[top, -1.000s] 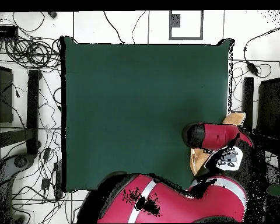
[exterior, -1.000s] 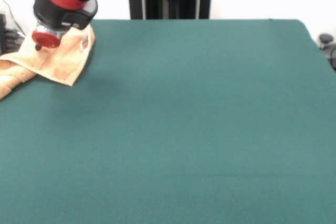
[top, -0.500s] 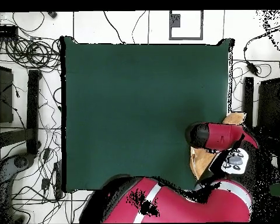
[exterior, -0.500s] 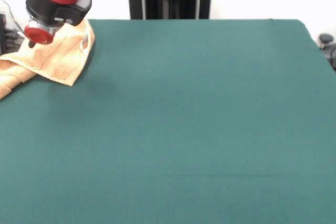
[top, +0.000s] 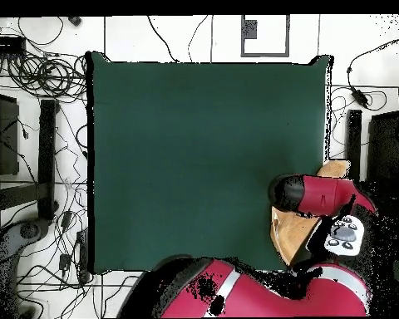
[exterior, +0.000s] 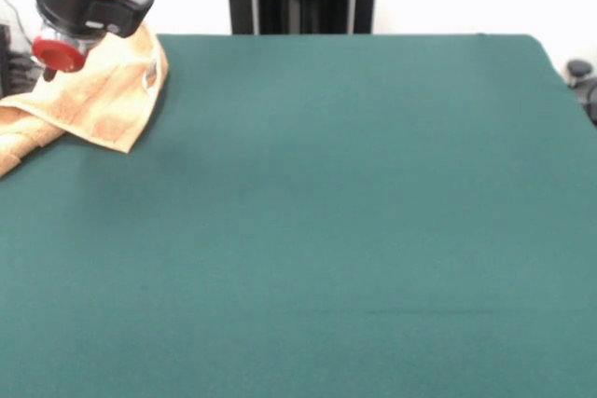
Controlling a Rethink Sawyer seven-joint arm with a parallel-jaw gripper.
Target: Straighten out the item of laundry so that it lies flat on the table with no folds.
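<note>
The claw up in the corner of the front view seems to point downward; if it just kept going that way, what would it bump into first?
Most likely the towel. The claw hangs over its bunched far part near the table corner, though its height above the cloth is hard to judge.

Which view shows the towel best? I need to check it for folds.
The front view: the towel lies bunched and folded at the table's corner, plainly seen. Overhead, the arm covers most of it; only tan slivers show.

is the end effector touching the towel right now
Cannot tell. In the front view the end effector overlaps the towel at the table's corner, with no visible gap or contact; overhead, the arm hides it.
</note>
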